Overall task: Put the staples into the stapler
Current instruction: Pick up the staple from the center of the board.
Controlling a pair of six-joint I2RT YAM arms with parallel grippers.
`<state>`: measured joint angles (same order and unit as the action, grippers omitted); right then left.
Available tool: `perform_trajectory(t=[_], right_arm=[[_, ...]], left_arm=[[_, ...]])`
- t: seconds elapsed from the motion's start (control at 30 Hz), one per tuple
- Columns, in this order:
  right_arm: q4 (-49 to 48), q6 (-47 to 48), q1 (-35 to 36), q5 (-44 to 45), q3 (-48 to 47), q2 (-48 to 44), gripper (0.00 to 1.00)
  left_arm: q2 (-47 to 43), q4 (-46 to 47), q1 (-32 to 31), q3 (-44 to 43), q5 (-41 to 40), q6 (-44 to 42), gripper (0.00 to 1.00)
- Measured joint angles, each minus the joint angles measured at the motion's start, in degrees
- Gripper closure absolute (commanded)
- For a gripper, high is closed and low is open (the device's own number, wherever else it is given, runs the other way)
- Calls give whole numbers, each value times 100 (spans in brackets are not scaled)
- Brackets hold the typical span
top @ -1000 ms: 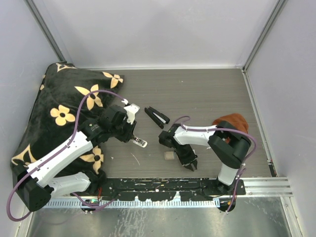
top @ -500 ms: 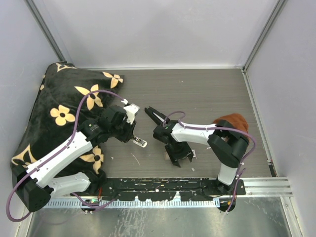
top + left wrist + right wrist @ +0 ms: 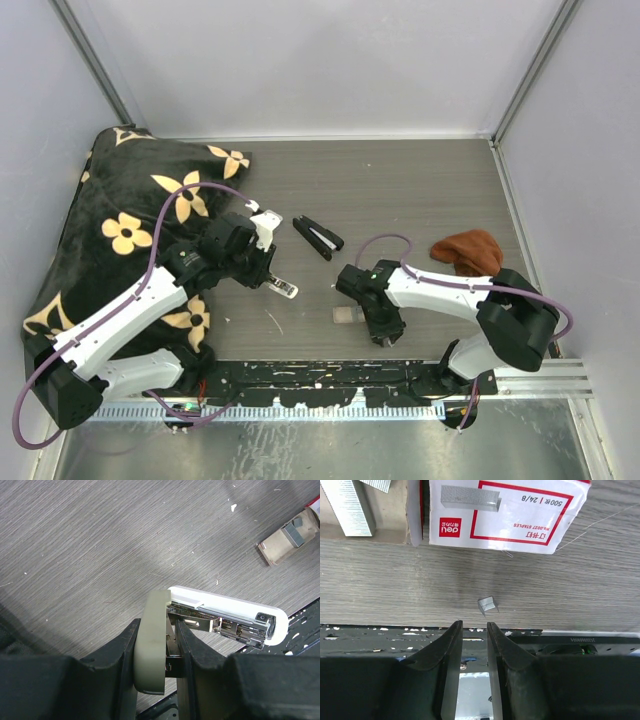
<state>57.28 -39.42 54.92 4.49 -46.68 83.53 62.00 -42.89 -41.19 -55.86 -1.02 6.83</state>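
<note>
Table [image 3: 420, 185]: grey wood grain.

Left hand [image 3: 156, 630] pinches the white stapler [image 3: 235, 617] by the cream-green piece at its hinge end. The magazine is laid open, left of middle and near the table's near edge.

Staple box [image 3: 507, 515], red and white, reads "deli", "500 pcs 24/8", "NO.0027 STAPLES".

Staples [image 3: 350, 507] lie in the brown tray [image 3: 390, 527] touching that box, by the near edge, beyond the right hand [image 3: 474, 626] and apart from it. That hand's fingers are narrowly parted, pinching nothing.

Loose staple scrap [image 3: 487, 605] lies just ahead of the fingertips.
</note>
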Motion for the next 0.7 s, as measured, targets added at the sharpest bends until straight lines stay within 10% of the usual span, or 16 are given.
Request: perform_trajectory(t=[0.7], right_arm=[[-435,-107,0,155,304,9,75]], left_arm=[[496,-28,-20,4,-175,26,100]])
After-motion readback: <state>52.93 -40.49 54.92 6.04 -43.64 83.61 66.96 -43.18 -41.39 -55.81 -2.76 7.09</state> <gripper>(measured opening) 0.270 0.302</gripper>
